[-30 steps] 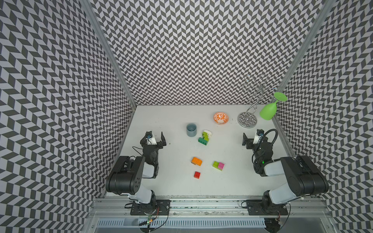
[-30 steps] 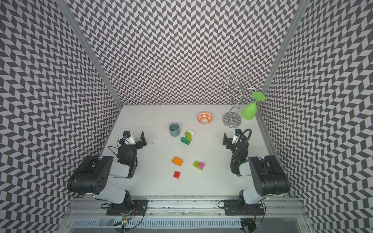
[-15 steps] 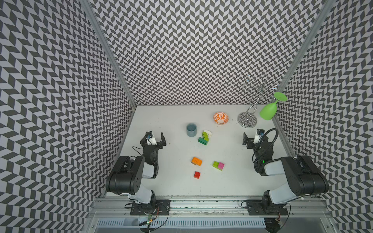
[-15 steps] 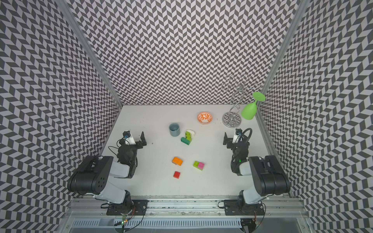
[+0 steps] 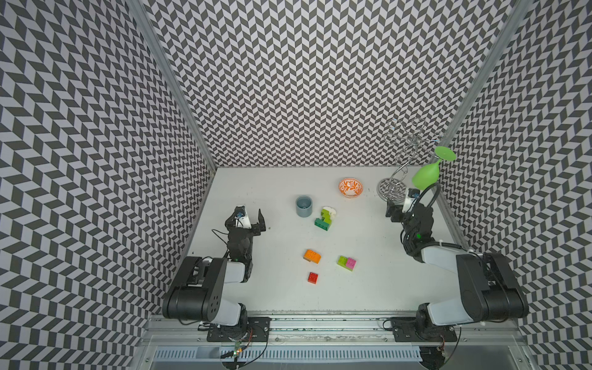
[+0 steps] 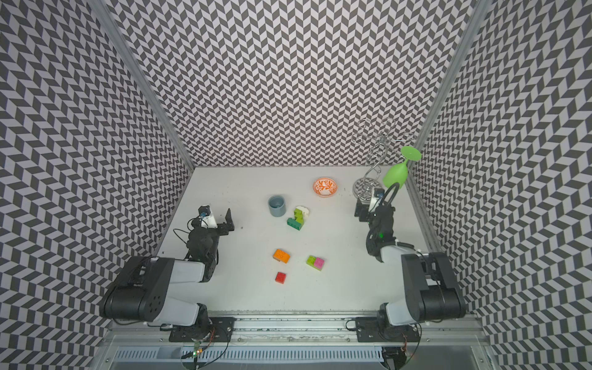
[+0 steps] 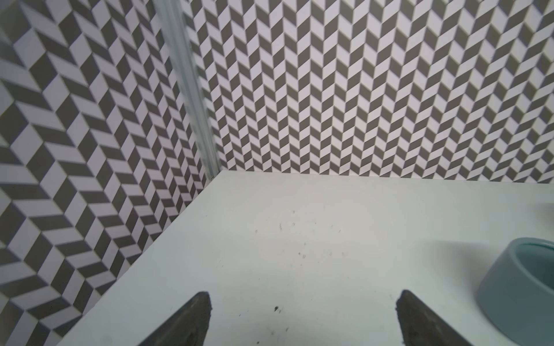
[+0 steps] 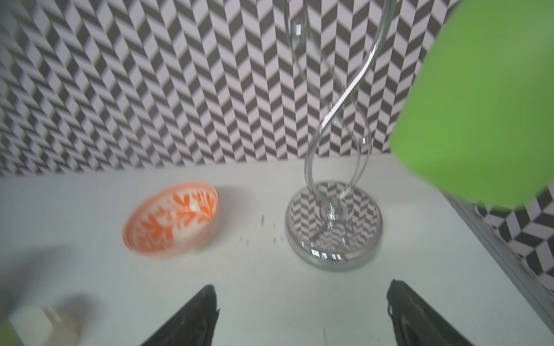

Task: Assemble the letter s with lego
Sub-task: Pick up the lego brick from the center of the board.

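The lego lies loose on the white table [image 5: 378,288] in both top views. A stack of lime green, dark green and white bricks [image 5: 325,218] stands beside the grey-blue cup. Nearer the front lie an orange brick [image 5: 312,256], a joined lime and pink pair [image 5: 346,263] and a red brick [image 5: 313,277]. My left gripper [image 5: 250,217] is open near the left wall, over bare table [image 7: 299,239], well left of the bricks. My right gripper [image 5: 400,208] is open too, close to the wire stand, with nothing between its fingers [image 8: 207,302].
A grey-blue cup [image 5: 303,206] stands right of my left gripper and shows in the left wrist view [image 7: 515,284]. An orange patterned bowl [image 5: 351,187] and a chrome wire stand [image 5: 391,189] holding a green glass [image 5: 425,176] are at the back right.
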`<state>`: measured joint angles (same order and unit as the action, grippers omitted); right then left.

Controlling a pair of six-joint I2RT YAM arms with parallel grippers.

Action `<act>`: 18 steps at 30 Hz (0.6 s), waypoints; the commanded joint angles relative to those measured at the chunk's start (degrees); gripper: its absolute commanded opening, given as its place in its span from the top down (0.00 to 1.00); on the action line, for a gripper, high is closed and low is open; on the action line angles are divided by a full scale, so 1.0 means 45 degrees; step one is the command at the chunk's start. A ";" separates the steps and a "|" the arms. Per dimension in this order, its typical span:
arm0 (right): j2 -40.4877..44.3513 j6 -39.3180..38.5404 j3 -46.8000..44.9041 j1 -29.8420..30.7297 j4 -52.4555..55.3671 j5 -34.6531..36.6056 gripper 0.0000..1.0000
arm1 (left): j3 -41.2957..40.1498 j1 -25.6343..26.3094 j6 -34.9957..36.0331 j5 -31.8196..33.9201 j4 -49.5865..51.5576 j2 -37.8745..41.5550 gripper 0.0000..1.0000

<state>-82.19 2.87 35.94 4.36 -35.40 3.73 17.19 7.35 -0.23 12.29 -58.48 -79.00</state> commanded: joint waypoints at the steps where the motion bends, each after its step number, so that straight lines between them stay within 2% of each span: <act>1: 0.1228 0.1391 0.1731 0.0849 0.4843 0.0013 0.15 | 0.1371 0.0954 -0.1074 0.1676 0.4357 0.2083 0.10; 4: 0.1619 0.2810 0.2480 0.1531 0.7234 -0.1511 0.16 | 0.1949 0.1502 -0.2497 0.3381 0.7189 0.3007 0.11; 5: 0.1779 0.3165 0.2566 0.1997 0.7861 -0.1499 0.18 | 0.2240 0.1596 -0.3134 0.3716 0.8283 0.3145 0.11; 8: 0.2530 0.4362 0.2385 0.4552 0.9038 -0.0654 0.22 | 0.3273 0.2312 -0.4608 0.4193 1.1240 0.3446 0.14; 11: 0.2783 0.6523 0.2180 0.7567 1.0175 0.0535 0.24 | 0.4887 0.3657 -0.5818 0.4572 1.4084 0.3630 0.13; 14: 0.2186 0.8889 0.2415 1.0306 1.1216 0.1626 0.24 | 0.6364 0.4964 -0.6299 0.4638 1.6303 0.4098 0.14; 18: 0.0610 1.1940 0.2935 1.2750 1.2070 0.1540 0.27 | 0.6999 0.5148 -0.6339 0.4097 1.8053 0.5156 0.15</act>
<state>-75.88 42.28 47.53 58.17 13.34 7.46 46.98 30.85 -26.17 30.26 10.87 -59.00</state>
